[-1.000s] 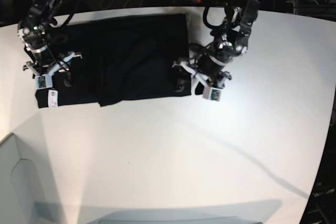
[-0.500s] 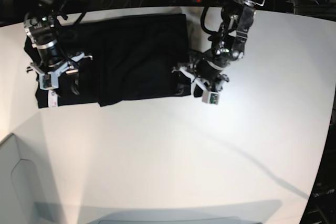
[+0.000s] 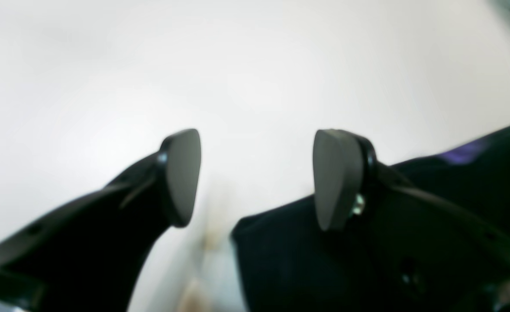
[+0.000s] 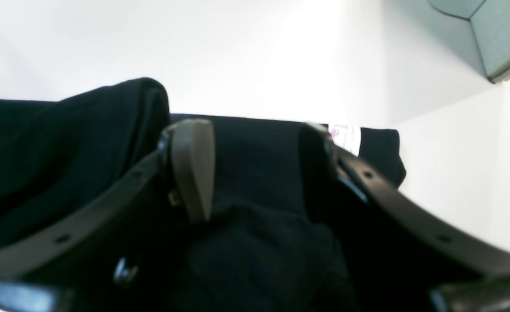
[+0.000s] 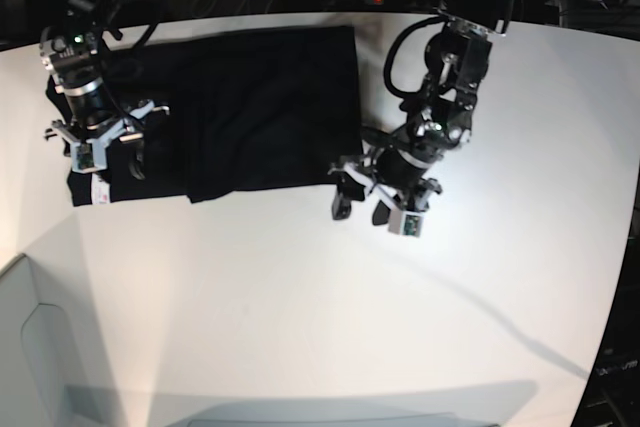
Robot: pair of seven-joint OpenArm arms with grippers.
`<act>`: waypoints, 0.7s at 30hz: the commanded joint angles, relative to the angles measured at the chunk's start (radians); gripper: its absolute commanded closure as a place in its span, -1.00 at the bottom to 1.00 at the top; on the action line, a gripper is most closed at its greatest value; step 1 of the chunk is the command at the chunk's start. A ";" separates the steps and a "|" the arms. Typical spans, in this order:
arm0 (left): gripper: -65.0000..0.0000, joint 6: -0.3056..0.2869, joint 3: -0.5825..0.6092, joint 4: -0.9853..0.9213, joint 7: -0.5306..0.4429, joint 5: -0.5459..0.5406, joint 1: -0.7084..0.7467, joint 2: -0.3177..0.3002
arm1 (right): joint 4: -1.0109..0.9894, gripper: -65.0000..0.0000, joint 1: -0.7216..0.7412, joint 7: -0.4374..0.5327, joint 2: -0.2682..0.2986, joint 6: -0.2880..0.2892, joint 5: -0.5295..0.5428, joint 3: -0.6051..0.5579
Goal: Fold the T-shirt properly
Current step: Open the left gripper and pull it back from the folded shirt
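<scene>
Black cloth, the partly folded T-shirt (image 5: pixel 230 112), lies flat at the far side of the white surface (image 5: pixel 330 307). The right claw (image 4: pixel 255 173) stands wide open above the shirt's edge beside a white tag (image 4: pixel 346 138), gripping nothing. The left claw (image 3: pixel 255 177), likewise spread and empty, hovers over bare surface just beside the shirt's near corner.
</scene>
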 commanded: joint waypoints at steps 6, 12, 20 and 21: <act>-0.21 -0.006 -0.099 0.082 -0.012 -0.003 0.050 0.004 | 0.016 0.01 -0.011 0.027 -0.002 0.003 0.017 0.040; -0.21 -0.006 -0.213 0.231 -0.010 -0.003 0.141 0.003 | 0.013 0.01 -0.002 0.027 0.000 0.003 0.017 0.120; -0.21 -0.007 -0.366 0.294 -0.009 -0.003 0.225 -0.004 | -0.153 0.01 0.099 0.027 0.031 0.003 0.017 0.232; -0.21 -0.007 -0.380 0.295 -0.009 -0.003 0.236 -0.004 | -0.182 0.01 0.104 0.027 0.049 0.003 0.017 0.232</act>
